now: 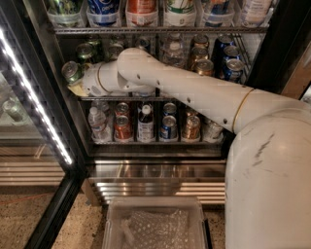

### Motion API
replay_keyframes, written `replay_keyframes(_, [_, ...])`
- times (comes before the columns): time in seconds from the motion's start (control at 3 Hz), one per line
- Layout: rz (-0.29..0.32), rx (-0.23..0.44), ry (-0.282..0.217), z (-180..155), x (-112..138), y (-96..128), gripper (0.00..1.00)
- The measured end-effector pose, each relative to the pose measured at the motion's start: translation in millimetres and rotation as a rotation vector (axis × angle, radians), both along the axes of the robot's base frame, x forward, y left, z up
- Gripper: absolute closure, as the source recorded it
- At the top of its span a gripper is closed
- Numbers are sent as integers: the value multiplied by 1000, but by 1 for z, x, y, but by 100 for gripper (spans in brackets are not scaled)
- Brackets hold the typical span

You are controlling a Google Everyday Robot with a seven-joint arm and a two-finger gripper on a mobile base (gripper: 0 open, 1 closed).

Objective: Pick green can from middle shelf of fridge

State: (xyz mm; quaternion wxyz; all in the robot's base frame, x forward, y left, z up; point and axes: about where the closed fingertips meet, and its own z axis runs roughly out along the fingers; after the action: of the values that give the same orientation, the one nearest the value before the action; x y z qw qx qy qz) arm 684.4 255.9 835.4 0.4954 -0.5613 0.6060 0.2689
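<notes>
The green can (71, 71) is at the front left end of the middle shelf (127, 98) of the fridge (286, 44), tilted with its silver top toward the camera. My gripper (76, 80) is at the end of the white arm reaching in from the right. It is shut on the green can, with one pale finger (77, 89) showing under it. Two more green cans (85, 50) stand behind it in the same lane. Gold cans (199, 43) and blue cans (232, 68) stand to the right on this shelf.
The open glass door with its white LED strip (34, 97) stands close on the left. The rack below holds small bottles and cans (146, 121); the rack above holds drink cans (141, 9). The ribbed steel base (155, 180) and a clear plastic bin (112, 214) lie below.
</notes>
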Motion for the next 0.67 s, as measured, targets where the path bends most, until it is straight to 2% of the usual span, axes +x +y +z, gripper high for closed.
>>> replay_keyframes(0.33, [11,7,-89,20,-4,0,100])
replay_keyframes(0.67, [-8,35,-199,34,-16,-12,100])
